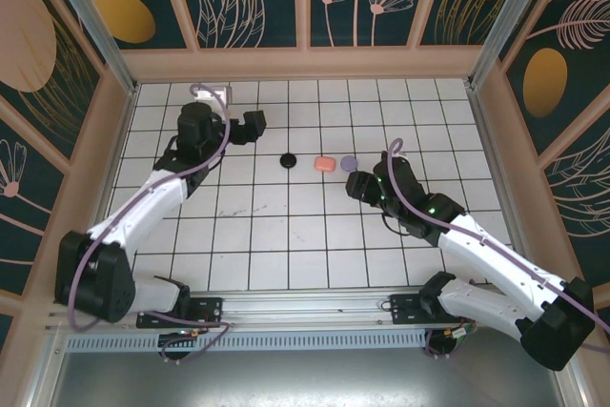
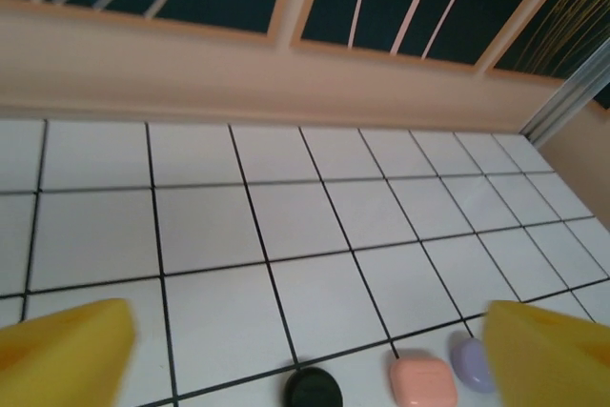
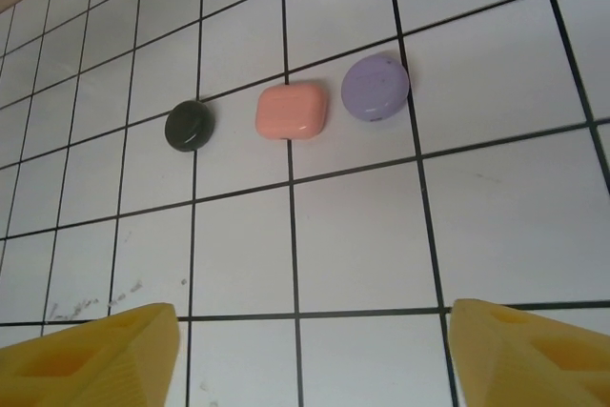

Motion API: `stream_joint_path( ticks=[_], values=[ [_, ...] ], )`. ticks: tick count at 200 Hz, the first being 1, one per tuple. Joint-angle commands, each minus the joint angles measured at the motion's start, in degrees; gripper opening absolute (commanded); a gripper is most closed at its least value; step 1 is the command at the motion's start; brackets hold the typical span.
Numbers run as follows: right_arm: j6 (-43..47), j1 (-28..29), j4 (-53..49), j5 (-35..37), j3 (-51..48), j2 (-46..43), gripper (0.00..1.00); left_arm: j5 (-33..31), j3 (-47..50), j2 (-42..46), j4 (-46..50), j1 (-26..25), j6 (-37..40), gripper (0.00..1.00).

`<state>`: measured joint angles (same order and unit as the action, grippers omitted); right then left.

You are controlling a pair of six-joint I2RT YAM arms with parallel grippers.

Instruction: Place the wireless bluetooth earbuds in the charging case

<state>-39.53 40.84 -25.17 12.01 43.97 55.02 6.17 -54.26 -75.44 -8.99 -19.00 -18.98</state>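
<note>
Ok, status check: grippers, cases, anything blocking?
Open and empty: left gripper, right gripper. In a row, lids shut: black case, pink case, lavender case. Nothing between grippers and cases.

We see three closed cases in a row on the white gridded table (image 3: pixel 362 235): a round black case (image 3: pixel 189 126), a coral-pink case (image 3: pixel 293 110) near it, and a lavender case (image 3: pixel 376 88) just beside that. Nearer us, the right gripper (image 3: pixel 310 355) has its yellow fingers (image 3: pixel 95 355) wide apart, with only bare tiles between them.
</note>
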Motion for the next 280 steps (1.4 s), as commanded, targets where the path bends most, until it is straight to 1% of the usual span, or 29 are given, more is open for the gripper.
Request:
stream_joint_path(
  ticks=[1,11,35,63,70,80,89,101,115,133,139,141,152,164,176,188,205,215,240,260,280],
  values=[
    [1.8,-0.4,-2.3,3.4,3.0,-1.5,0.85,-4.3,2.2,5.7,0.7,0.5,3.9,0.99],
    [2.5,-0.5,-3.0,5.1,3.7,-1.7,0.88,-6.0,3.3,8.7,0.1,0.5,5.1,0.99],
    [4.2,-0.9,-5.3,11.8,6.5,-1.8,0.89,-11.0,9.3,16.9,-4.8,0.5,9.4,0.99],
    [6.8,-2.2,-6.3,21.0,8.5,-1.6,0.90,-14.7,20.9,27.6,-16.0,0.5,19.6,0.99],
    [7.3,-2.7,-6.0,23.5,8.6,-1.5,0.91,-15.9,23.8,30.0,-18.6,0.5,22.1,0.99],
    [8.4,-3.0,-4.5,27.9,8.0,-1.7,0.92,-18.6,27.1,32.9,-20.8,0.5,25.6,0.99],
    [8.6,-3.2,-2.8,32.6,7.0,-1.8,0.91,-21.2,29.1,34.7,-20.5,0.5,28.3,0.99],
    [9.4,-3.6,0.2,37.8,4.6,-2.4,0.92,-25.9,30.4,35.8,-19.4,0.5,28.9,0.99],
    [11.0,-5.2,5.5,40.4,1.0,-3.2,0.92,-30.5,32.1,35.9,-20.6,0.5,28.0,0.99],
    [12.2,-9.0,11.2,40.6,-2.6,-3.0,0.94,-32.6,36.2,35.1,-26.1,0.5,26.0,0.99],
    [12.8,-9.2,12.9,40.3,-3.6,-2.8,0.94,-33.7,37.2,34.3,-28.2,0.5,24.8,0.99],
    [13.1,-10.5,13.5,40.2,-3.9,-2.6,0.94,-34.0,37.6,34.0,-28.9,0.5,24.4,0.99],
    [15.4,-13.0,16.7,39.7,-5.5,-2.0,0.95,-34.8,39.6,31.6,-33.5,0.5,23.4,0.99],
    [16.1,-15.5,19.2,39.3,-6.8,-0.8,0.95,-35.5,41.2,28.8,-38.5,0.5,23.2,0.99],
    [15.4,-18.1,20.4,38.3,-7.6,0.4,0.95,-36.1,42.5,25.4,-42.4,0.5,24.7,0.99],
    [15.7,-20.6,23.1,36.4,-9.3,1.2,0.95,-36.8,43.9,22.6,-45.3,0.5,25.6,0.99],
    [18.3,-24.4,27.8,30.9,-12.2,1.2,0.98,-37.5,46.0,19.2,-48.9,1.0,25.3,0.99],
    [19.8,-26.6,31.1,27.9,-13.9,0.9,0.99,-36.6,47.0,17.5,-51.1,1.6,24.4,0.99],
    [22.1,-30.6,38.4,23.8,-17.1,0.9,0.99,-33.1,47.2,11.1,-57.0,2.9,24.2,0.99],
    [24.1,-32.4,43.1,22.3,-18.9,1.7,0.99,-32.8,47.0,5.2,-62.5,3.7,23.0,0.99],
    [27.7,-32.7,47.9,22.6,-20.6,3.3,0.99,-31.6,45.9,0.5,-64.1,4.2,24.4,0.99]
  ],
)
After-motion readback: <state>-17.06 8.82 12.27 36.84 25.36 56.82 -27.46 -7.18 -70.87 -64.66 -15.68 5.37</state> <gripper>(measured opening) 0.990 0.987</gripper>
